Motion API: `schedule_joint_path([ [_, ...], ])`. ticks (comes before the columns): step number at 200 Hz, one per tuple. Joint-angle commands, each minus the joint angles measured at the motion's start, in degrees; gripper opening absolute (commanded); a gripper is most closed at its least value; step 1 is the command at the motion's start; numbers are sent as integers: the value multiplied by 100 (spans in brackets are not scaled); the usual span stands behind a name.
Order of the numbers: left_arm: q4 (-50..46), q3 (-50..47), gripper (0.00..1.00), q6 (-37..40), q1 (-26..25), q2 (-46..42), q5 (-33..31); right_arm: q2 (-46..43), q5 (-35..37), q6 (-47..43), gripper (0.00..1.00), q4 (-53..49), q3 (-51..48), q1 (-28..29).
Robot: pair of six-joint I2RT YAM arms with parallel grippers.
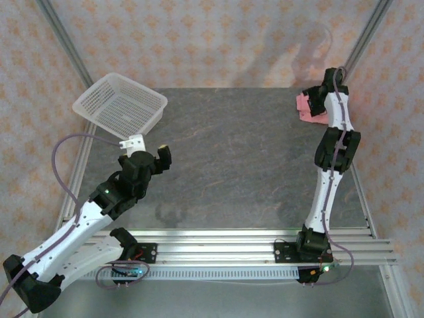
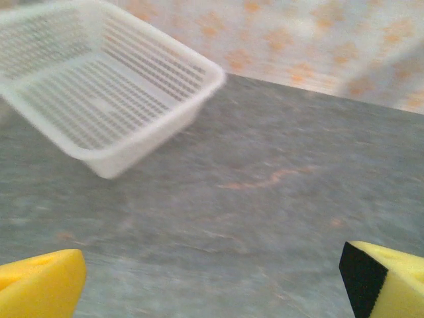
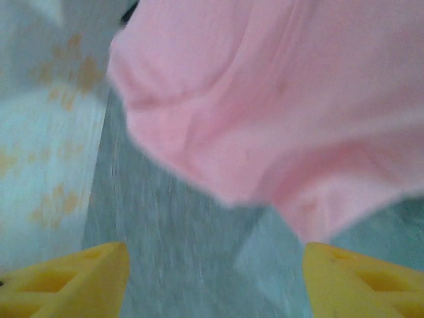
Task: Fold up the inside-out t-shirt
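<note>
1. Inside-out t-shirt [image 1: 306, 106] work takes place on a dark grey surface [image 1: 232, 172], the biggest thing in view. The salmon-pink cloth lies as a compact bundle at the far right corner, partly hidden by the right arm.
2. White mesh basket [image 1: 141, 87] sits at the far left corner, well apart from the cloth.
3. Right end effector [image 3: 215, 262] hovers at the bundle. Its yellow fingers are apart with nothing between them, and the pink edge lies just ahead.
4. Left end effector [image 2: 212, 275] hangs near the basket, fingers wide apart, holding nothing.
5. Likely step: leaving the bundle. This is best done by rising straight up with fingers spread, so no layer catches and drags open.
</note>
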Motion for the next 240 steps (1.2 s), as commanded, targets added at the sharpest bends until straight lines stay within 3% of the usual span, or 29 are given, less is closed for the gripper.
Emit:
schedule_joint_path([
  [1,424,-399,100,757,374,72,-1126,-1711,-34,-1098,84,34,-1255,197],
  [19,788,-711,100,1173,785,122,-1009,-2982,237,-1564,91,525,-2832,266],
  [47,1975,-1482,100,1784,1364,39,-585,-5059,1166,-2403,92,1547,-5381,457],
  [63,2575,-1881,100,1874,1813,179,-117,-6331,1861,-2806,92,2742,-7256,584],
  [80,2869,-2010,100,1723,2203,584,232,-7590,2369,-3043,100,4260,-9158,620],
  [101,3447,-2046,100,1823,2291,1090,366,-8348,2762,-3337,99,5166,-10477,673],
  [121,4271,-2107,100,1846,2401,1611,471,-8197,2690,-3499,99,5555,-10900,671],
  [142,5197,-2128,100,1692,2703,2453,738,-7316,2372,-3770,99,6530,-11064,675],
  [150,5439,-2015,100,1910,2780,2805,897,-7032,2391,-3838,99,6422,-10797,676],
  [161,5544,-1779,99,2364,2816,3135,1192,-6526,2248,-3865,99,7236,-10792,678],
  [180,5939,-1575,100,2382,3105,3880,1820,-5664,1754,-3892,99,7570,-10295,680],
  [187,5931,-1623,100,2377,3157,3808,2083,-5194,1412,-4009,99,8263,-10311,727],
  [191,5914,-1674,100,2401,3170,3809,2175,-5053,1183,-4309,99,8168,-10213,855],
  [201,6729,-1965,100,2552,3175,4026,2423,-5158,1876,-4549,99,7724,-10150,1246],
  [214,6447,-1877,100,2552,3178,3985,2468,-4745,2452,-4234,99,9858,-10938,1220],
  [225,6387,-1854,100,2546,3171,3965,2471,-5120,2278,-4323,99,8389,-10538,1226],
  [235,6567,-1896,100,2562,3178,4008,2463,-4832,2274,-4372,99,9339,-10757,1251],
  [240,6405,-1860,100,2551,3170,3971,2462,-4873,2286,-4384,99,9171,-10719,1256],
])
